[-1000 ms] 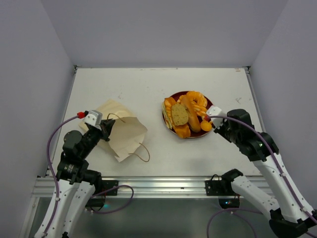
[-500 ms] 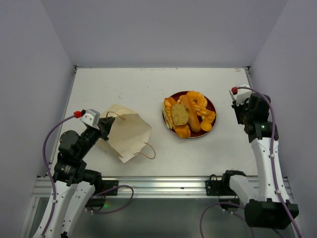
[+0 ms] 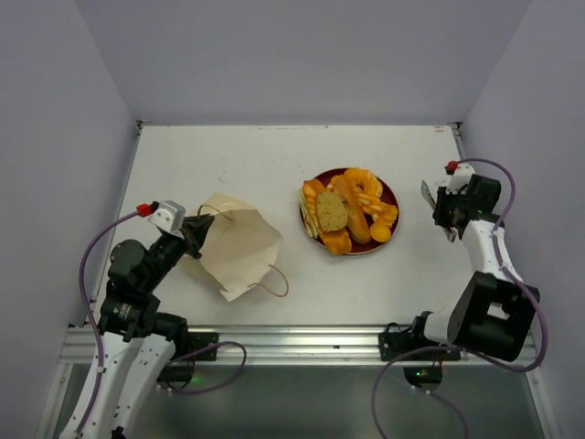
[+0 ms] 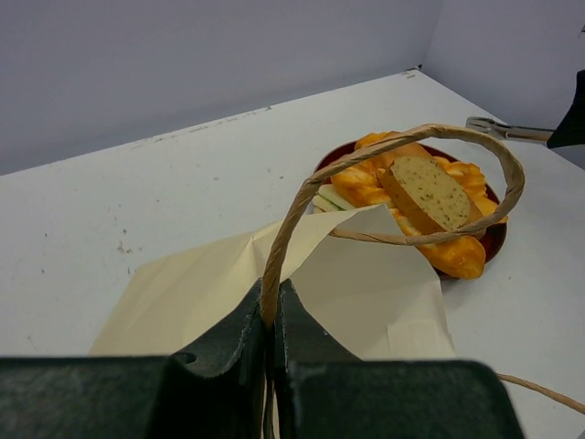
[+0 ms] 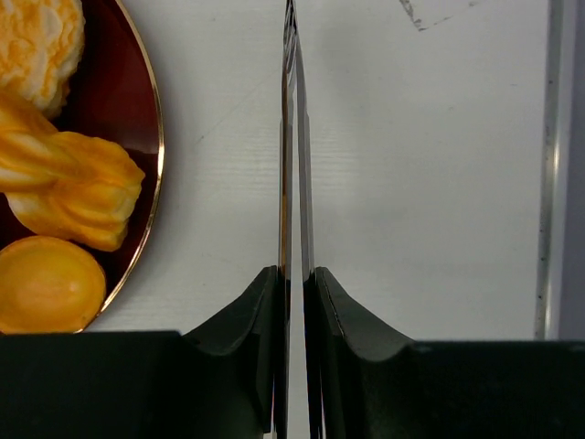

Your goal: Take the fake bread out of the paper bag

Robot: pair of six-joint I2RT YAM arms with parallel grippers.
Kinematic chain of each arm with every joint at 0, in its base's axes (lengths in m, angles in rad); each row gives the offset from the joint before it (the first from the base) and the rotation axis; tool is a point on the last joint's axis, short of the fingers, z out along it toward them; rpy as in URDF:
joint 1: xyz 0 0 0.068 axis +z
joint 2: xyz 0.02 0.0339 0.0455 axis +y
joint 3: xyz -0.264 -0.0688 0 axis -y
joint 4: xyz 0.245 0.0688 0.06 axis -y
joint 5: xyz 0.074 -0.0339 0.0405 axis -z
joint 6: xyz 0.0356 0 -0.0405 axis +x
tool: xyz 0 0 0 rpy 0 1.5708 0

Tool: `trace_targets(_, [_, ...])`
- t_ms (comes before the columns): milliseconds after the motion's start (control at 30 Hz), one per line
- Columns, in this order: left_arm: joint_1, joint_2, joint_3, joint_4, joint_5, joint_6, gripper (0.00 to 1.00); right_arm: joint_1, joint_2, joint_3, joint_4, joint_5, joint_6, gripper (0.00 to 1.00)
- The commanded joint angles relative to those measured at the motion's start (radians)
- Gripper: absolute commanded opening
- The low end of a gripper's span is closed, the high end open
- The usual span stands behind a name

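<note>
- Our left gripper [image 4: 272, 311] is clamped on the thin brown loop handle [image 4: 302, 197] of the pale tan kraft-paper bag [image 3: 239, 249], which is held up open over the white table [image 3: 256, 165].
- Our right gripper [image 5: 292, 274] pinches thin silver metal tongs [image 5: 291, 137] beside the red round plate [image 3: 389, 190].
- We see the glossy orange-golden fake bread [image 3: 347, 212] piled on that plate, outside the bag.

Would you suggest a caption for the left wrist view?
Left end effector pinching the paper bag by its handle; fake bread on the plate beyond.
</note>
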Motion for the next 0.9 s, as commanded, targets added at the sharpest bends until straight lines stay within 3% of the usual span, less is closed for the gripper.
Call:
trace_targets(0, [-0.008, 0.008, 0.042, 0.045, 0.023, -0.016, 0.09, -0.023, 0.052, -0.010, 0.177, -0.104, 0.070, 0.00])
trace_targets(200, [-0.007, 0.026, 0.052, 0.073, 0.037, -0.039, 0.09, -0.027, 0.164, -0.036, 0.330, -0.130, 0.108, 0.04])
trace_targets(333, [-0.007, 0.051, 0.078, 0.076, 0.043, -0.045, 0.09, -0.029, 0.328, 0.059, 0.214, -0.131, 0.052, 0.14])
trace_targets(533, [-0.007, 0.080, 0.109, 0.081, 0.043, -0.054, 0.10, -0.027, 0.460, 0.171, 0.082, -0.115, -0.050, 0.38])
trace_targets(633, [-0.007, 0.103, 0.121, 0.090, 0.038, -0.057, 0.11, -0.029, 0.482, 0.174, 0.057, -0.098, -0.094, 0.60])
trace_targets(800, [-0.007, 0.147, 0.157, 0.110, 0.028, -0.071, 0.14, -0.029, 0.480, 0.183, 0.036, -0.062, -0.120, 0.79])
trace_targets(867, [-0.007, 0.180, 0.175, 0.119, 0.024, -0.077, 0.15, -0.029, 0.447, 0.182, 0.034, -0.059, -0.123, 0.81])
